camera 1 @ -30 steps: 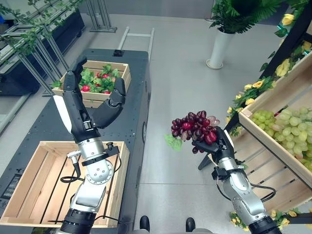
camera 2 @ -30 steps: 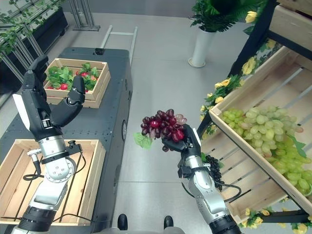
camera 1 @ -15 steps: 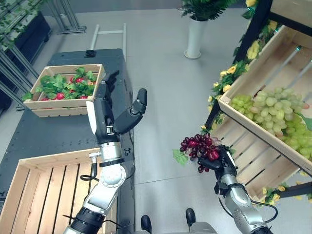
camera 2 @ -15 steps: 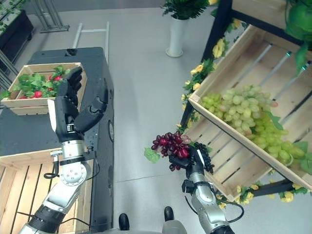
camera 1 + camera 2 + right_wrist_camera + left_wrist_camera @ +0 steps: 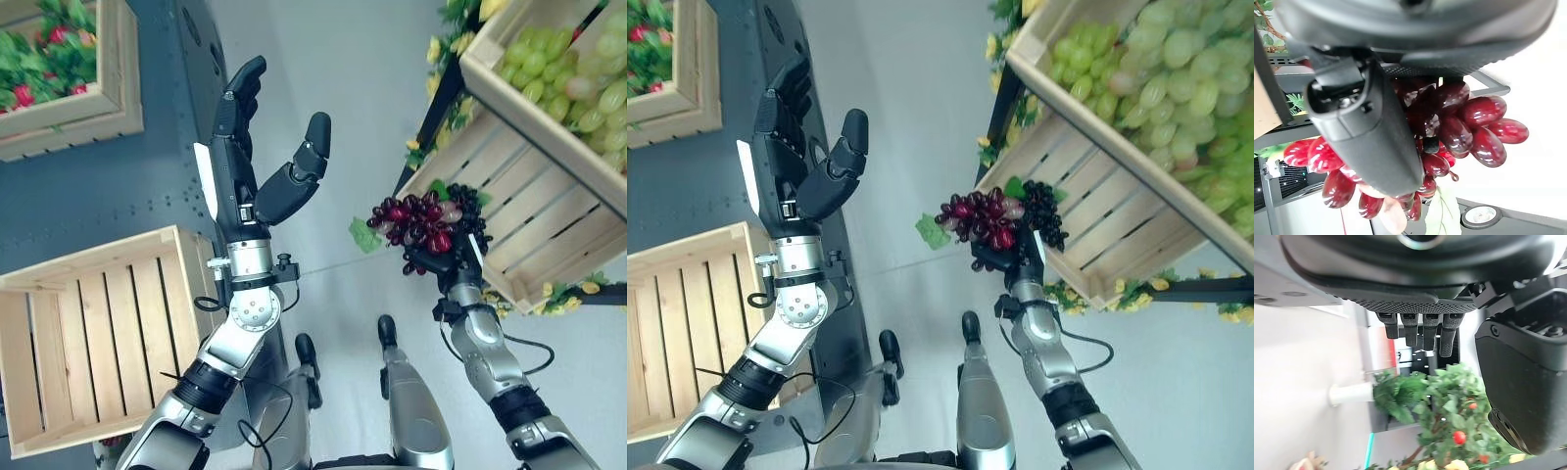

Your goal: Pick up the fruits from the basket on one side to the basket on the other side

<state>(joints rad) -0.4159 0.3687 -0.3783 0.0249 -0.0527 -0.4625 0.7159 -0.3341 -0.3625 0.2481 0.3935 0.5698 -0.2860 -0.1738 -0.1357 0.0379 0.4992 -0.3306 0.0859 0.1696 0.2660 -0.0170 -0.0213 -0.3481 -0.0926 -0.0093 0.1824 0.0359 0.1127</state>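
Observation:
A bunch of dark red grapes [image 5: 414, 219] with a green leaf hangs over the grey floor, and my right hand [image 5: 443, 262] is shut on it from below. In the right wrist view the thumb [image 5: 1367, 133] lies across the red grapes [image 5: 1471, 126]. My left hand [image 5: 247, 166] is raised and open, with nothing in it; its straight fingers [image 5: 1422, 332] show in the left wrist view. An empty wooden crate [image 5: 59, 286] lies on the dark table at the left. A tilted shelf crate [image 5: 509, 98] at the upper right holds green grapes [image 5: 563, 67].
A second wooden crate [image 5: 116, 93] with leafy red fruit sits on the dark table [image 5: 98, 186] at the upper left. A lower slatted shelf crate [image 5: 544, 230] holds a dark grape bunch [image 5: 1045, 213] just behind the red one. Yellow flowers trim the shelf's frame.
The whole picture has shifted, so the camera moved. My right hand keeps the red grapes; they now show just in front of the lower shelf crate. The left hand stays raised and open.

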